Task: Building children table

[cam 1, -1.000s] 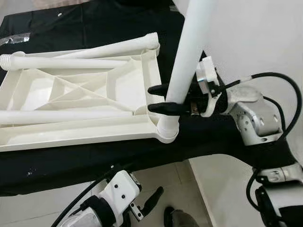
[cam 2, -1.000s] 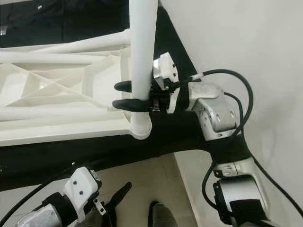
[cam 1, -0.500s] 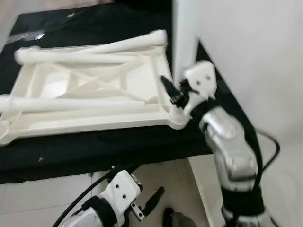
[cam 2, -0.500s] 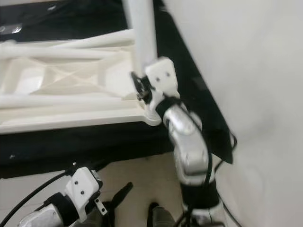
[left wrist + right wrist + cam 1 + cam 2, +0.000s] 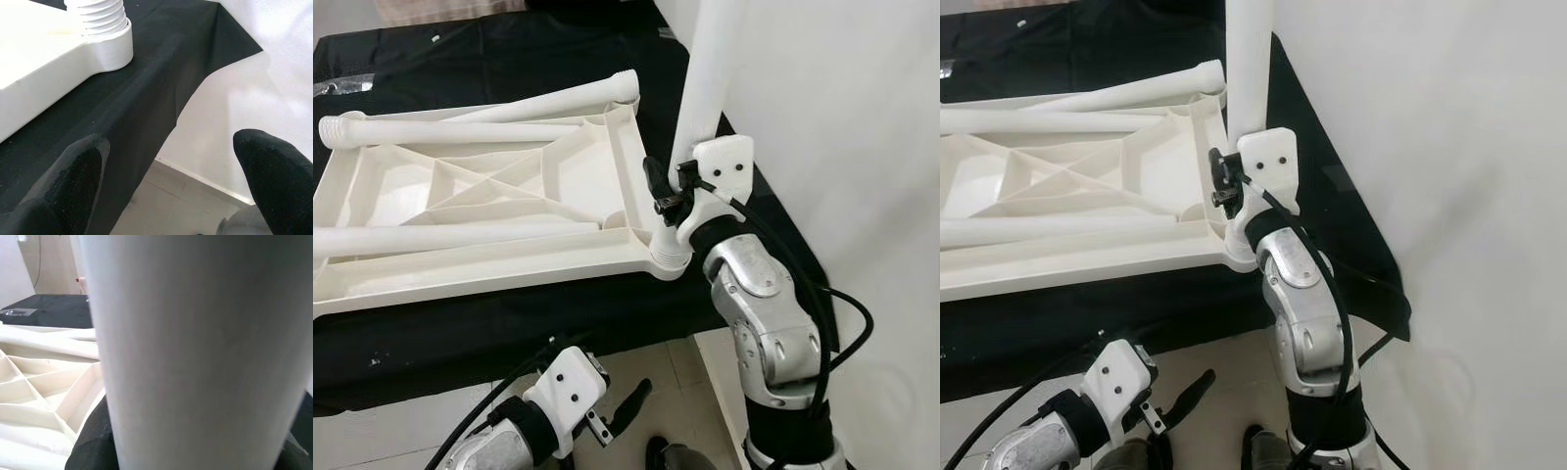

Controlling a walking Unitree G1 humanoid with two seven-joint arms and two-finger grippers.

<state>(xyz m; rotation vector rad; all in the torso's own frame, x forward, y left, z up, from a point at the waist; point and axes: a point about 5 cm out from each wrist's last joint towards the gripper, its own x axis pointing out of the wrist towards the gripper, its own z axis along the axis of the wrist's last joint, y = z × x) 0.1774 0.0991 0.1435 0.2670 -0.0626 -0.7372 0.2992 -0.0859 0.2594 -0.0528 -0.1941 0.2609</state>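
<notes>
Upright table leg (image 5: 710,73) pinched low down by right gripper (image 5: 662,188), foot seated in corner socket of upturned tabletop (image 5: 480,211) on black cloth (image 5: 509,323).
Leg's top cut off; far finger hidden. Left gripper (image 5: 166,186) spread, below cloth edge.

Upright leg (image 5: 710,73) clear of white wall (image 5: 842,147); open floor (image 5: 636,367) below table edge
</notes>
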